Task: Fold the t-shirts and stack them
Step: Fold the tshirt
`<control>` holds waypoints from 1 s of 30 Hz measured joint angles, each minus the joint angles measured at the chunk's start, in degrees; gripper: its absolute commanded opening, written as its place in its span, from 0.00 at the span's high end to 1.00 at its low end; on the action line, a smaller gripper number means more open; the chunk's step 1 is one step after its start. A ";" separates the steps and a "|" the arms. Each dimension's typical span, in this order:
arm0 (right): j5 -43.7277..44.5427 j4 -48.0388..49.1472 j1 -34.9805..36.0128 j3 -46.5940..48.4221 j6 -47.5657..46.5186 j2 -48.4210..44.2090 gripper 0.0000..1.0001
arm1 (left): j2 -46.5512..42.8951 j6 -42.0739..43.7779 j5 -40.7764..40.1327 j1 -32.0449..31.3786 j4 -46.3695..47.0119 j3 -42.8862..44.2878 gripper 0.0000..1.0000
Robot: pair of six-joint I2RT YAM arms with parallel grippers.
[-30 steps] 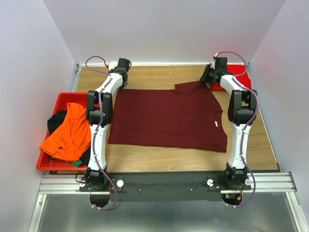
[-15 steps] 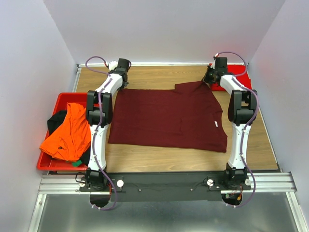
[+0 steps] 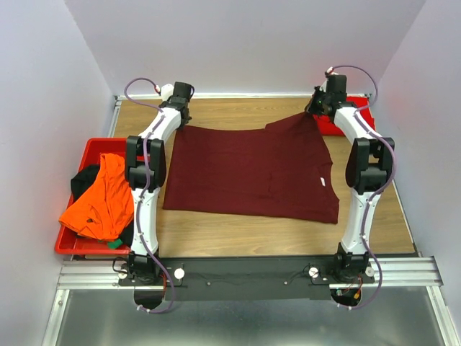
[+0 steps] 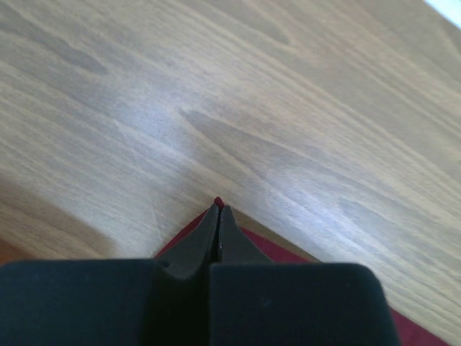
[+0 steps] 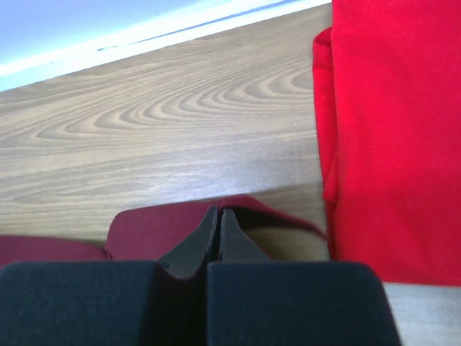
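Item: maroon shirt [image 3: 252, 173], spread flat mid-table, its far edge stretched between the two arms. Left gripper [image 4: 219, 222]: jaws closed on the far-left corner. Right gripper [image 5: 219, 220]: jaws pinched on the far-right corner (sleeve or shoulder, hard to tell), just beside the red shirt [image 5: 389, 130]. Both corners are held, likely so the far edge folds over evenly. Orange shirt [image 3: 104, 198] lies in the tray [image 3: 68, 245].

Pale lilac walls [image 3: 245, 43], wooden table [image 3: 223, 112]

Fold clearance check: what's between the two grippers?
Top view: only the maroon t-shirt, its far edge running from left gripper to right gripper, both shut on it.
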 measured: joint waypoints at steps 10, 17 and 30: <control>1.68 0.24 0.04 -7.85 -0.11 -5.18 1.00 | -1.55 1.05 1.29 0.76 1.68 -2.69 1.00; 2.80 -0.20 0.04 -15.87 2.03 -11.41 1.00 | -5.86 1.05 3.13 1.75 2.49 -8.02 1.00; 4.37 0.17 0.04 -33.22 8.74 -26.84 1.00 | -15.23 -0.37 7.32 1.79 5.88 -20.81 1.00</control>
